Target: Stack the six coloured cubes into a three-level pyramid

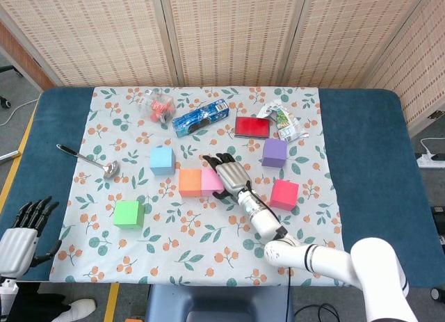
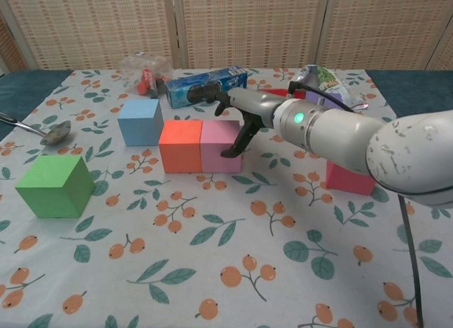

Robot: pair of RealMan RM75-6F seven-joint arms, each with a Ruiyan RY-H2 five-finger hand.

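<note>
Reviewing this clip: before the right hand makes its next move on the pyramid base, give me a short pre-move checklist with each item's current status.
1. Orange cube and pink cube sit side by side, faces touching: ok.
2. Right hand free of any cube: ok in the chest view, fingers spread above the pink cube, thumb down beside its right face.
3. Third base cube in place: not ok, only two are in the row.
4. Remaining cubes unobstructed: ok; blue cube, green cube, purple cube and red cube stand apart.
5. Left hand away from the work: ok, off the cloth's left edge, fingers apart.
6. Thumb contact with the pink cube: cannot tell.
</note>
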